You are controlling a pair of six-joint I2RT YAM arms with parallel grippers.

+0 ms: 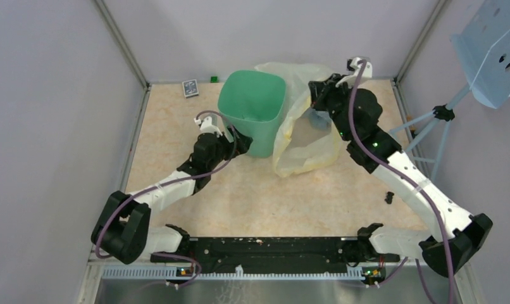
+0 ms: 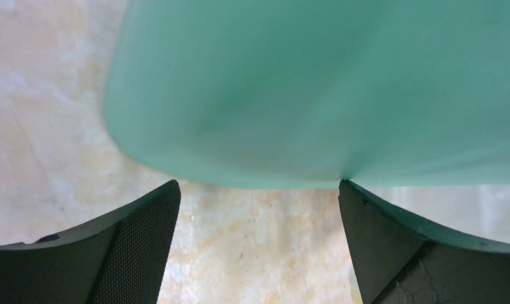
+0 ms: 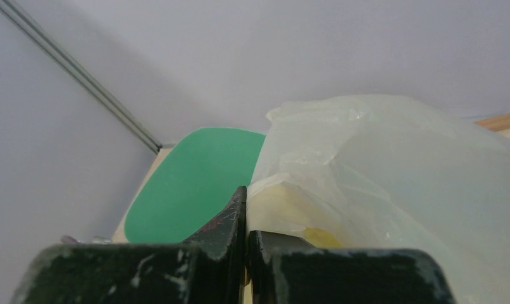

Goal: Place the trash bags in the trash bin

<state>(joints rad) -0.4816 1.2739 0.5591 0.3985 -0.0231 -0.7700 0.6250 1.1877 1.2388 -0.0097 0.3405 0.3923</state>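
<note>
Trash bag (image 1: pixel 316 119) is the large cream bag (image 1: pixel 303 149), just right of the trash bin (image 1: pixel 252 101). It's looking crumpled, so I'm not reading any clear long axis.

My right end effector (image 3: pixel 246 215) is sitting up at the bag's rim with its jaws closed. Plastic is bunching up against the tips in the wrist view. I can't tell whether any film is actually caught between them.

From the right end effector the bin is lying directly left, just beside it, standing upright with its mouth facing up. I'm judging the coming move as a lift, then left over the rim. The right arm is clearly the nearer one.

My left end effector (image 2: pixel 259 190) is spread wide open, gripping nothing. It's sitting low at the bin's near bottom corner, with one finger looking to be touching the wall, possibly bracing it.

The table (image 1: pixel 252 196) is looking flat, pale and speckled. Walls are closing in on the left, back and right, and the bin is sitting near the back one, so room is tight there. The cream bag is leaning against the bin's right side.
</note>
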